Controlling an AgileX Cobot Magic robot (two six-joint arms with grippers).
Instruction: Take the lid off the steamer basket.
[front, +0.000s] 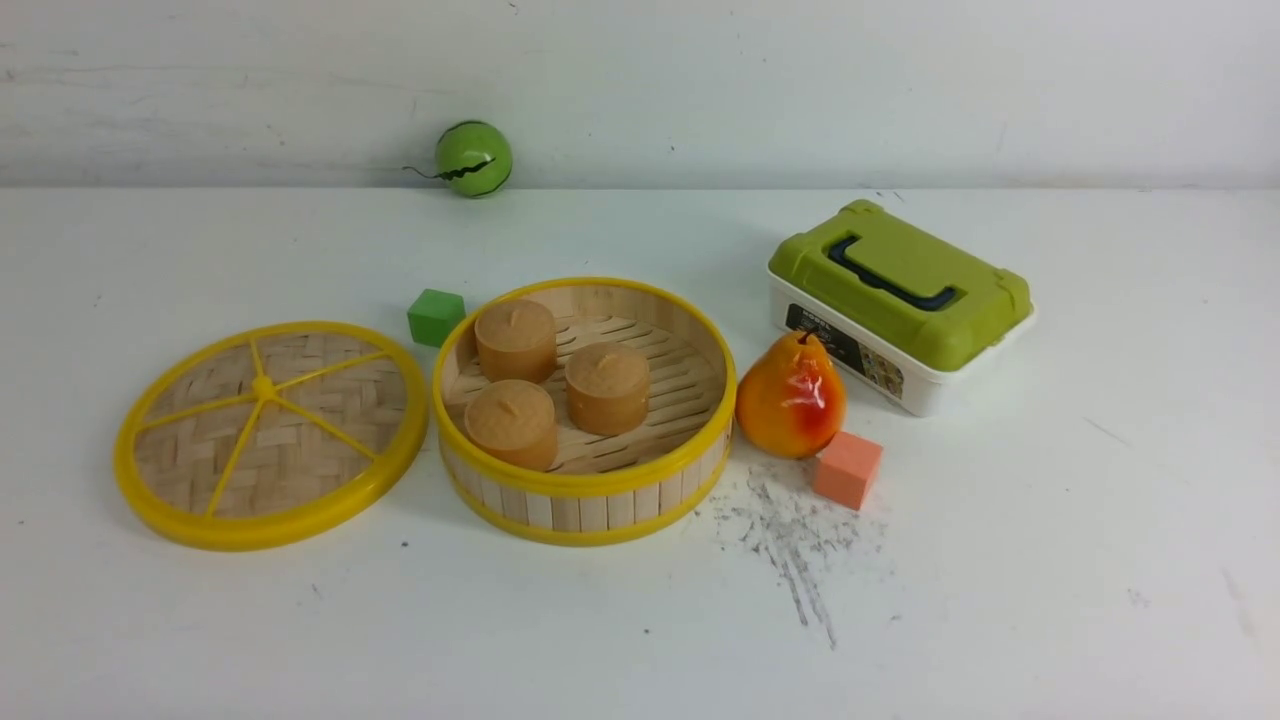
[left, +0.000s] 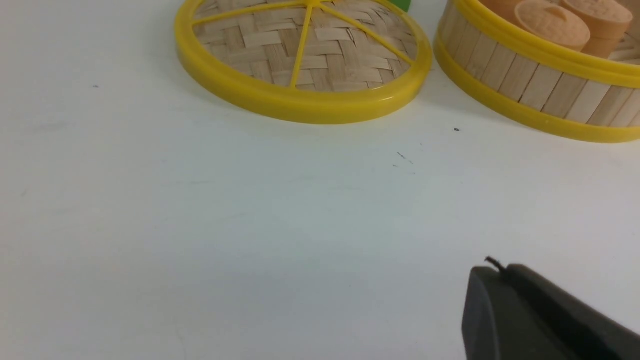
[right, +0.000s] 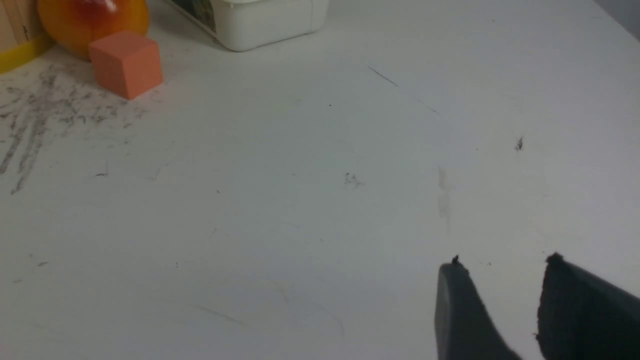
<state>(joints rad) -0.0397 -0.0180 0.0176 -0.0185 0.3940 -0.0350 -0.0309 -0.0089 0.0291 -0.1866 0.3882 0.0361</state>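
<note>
The lid, a woven bamboo disc with yellow rim and spokes, lies flat on the white table to the left of the steamer basket, its rim next to the basket's. The basket stands uncovered with three tan round buns inside. In the left wrist view the lid and the basket lie well beyond my left gripper, whose dark fingers are pressed together and hold nothing. My right gripper hovers over bare table, its two fingertips apart and empty. Neither arm shows in the front view.
A green cube sits behind the gap between lid and basket. An orange-yellow pear and a salmon cube stand right of the basket, a white box with olive-green lid behind them. A green ball rests by the back wall.
</note>
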